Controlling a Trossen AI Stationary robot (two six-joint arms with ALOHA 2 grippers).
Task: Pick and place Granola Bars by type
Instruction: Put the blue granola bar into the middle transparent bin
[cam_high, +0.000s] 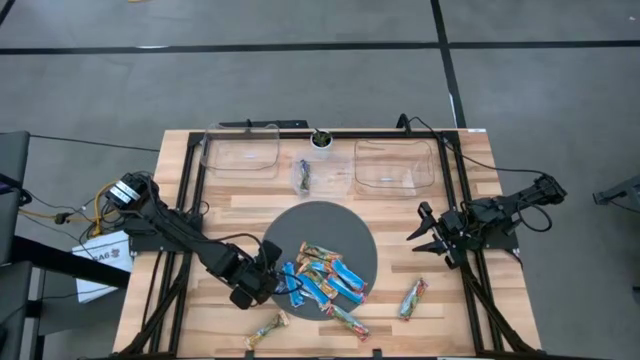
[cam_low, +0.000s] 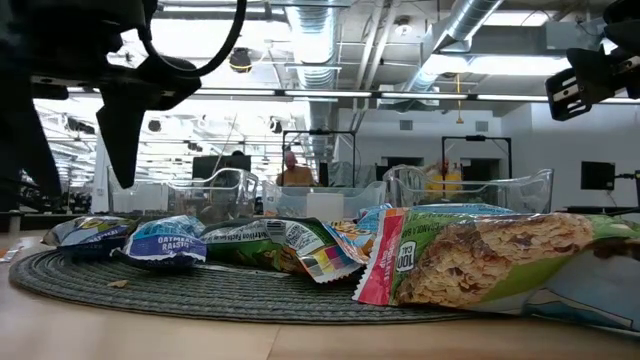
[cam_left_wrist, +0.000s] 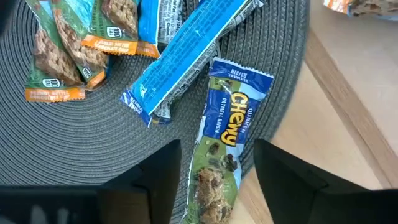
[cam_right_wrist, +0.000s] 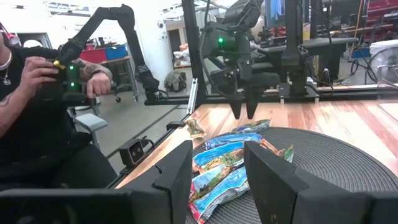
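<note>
Several granola bars (cam_high: 325, 278) in bright blue, dark blue and green-tan-orange wrappers lie piled on the near part of a round grey woven mat (cam_high: 320, 225). My left gripper (cam_high: 268, 283) hovers open over the pile's left end. In the left wrist view its fingers stand on either side of a blue-and-green Chewy bar (cam_left_wrist: 222, 149) that lies flat at the mat's edge, without touching it. From table height the finger (cam_low: 122, 130) ends above the bars (cam_low: 160, 240). My right gripper (cam_high: 425, 235) waits open above the table right of the mat.
Two clear bins (cam_high: 240, 155) (cam_high: 395, 165) sit at the far edge, with a small potted plant (cam_high: 321, 140) between them and a wrapped item (cam_high: 303, 177) in front. Loose bars lie on the wood (cam_high: 413, 298) (cam_high: 267, 328). A person (cam_right_wrist: 37, 93) sits beyond the table's near edge.
</note>
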